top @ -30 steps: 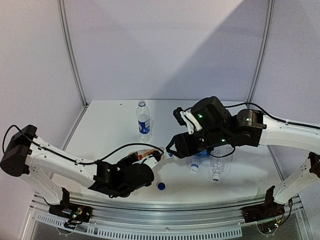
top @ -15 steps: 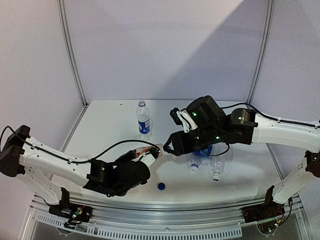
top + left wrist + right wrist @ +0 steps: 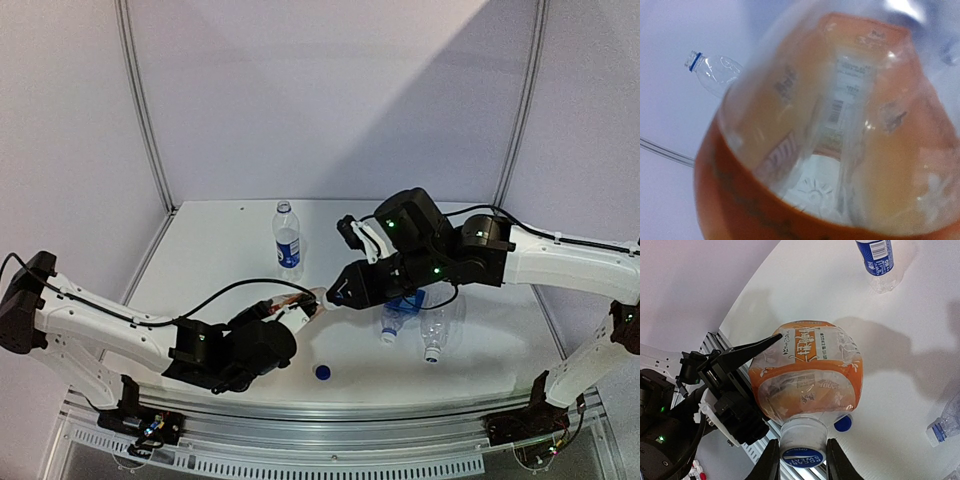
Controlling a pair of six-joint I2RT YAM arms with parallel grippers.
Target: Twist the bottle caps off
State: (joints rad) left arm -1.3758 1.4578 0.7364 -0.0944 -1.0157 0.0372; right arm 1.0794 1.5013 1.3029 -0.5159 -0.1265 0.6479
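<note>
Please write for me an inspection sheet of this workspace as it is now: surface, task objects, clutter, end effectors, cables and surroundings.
Surface: white table; no spill seen.
Job's things: orange bottle held between both arms, white cap on it; blue-labelled bottle upright at the back; clear bottle and second clear bottle lying under the right arm; loose blue cap near the front edge.
Clutter: nothing seen.
End effectors: left end effector shut on the orange bottle's body; right end effector shut on the white cap.
Cables: black cable loops along the left arm.
Surroundings: pale wall panels; metal rail at the near edge.
</note>
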